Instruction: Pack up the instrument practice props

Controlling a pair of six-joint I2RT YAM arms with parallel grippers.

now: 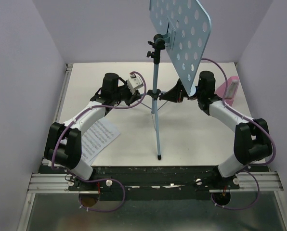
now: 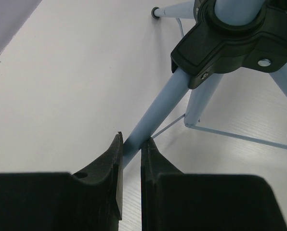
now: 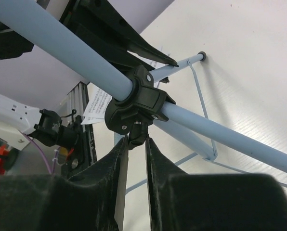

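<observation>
The light-blue music stand stands upright mid-table, its hole-punched desk tilted toward the right. My left gripper is shut on one thin tripod leg below the black hub; from above, the left gripper sits just left of the pole. My right gripper has its tips pinched on the small black knob under the hub collar, and the right gripper reaches in from the pole's right. White sheet-music pages lie under the left arm. The pink metronome stands far right.
The white table is enclosed by pale purple walls on the left, right and back. A metal rail with both arm bases runs along the near edge. One tripod foot rests near the front.
</observation>
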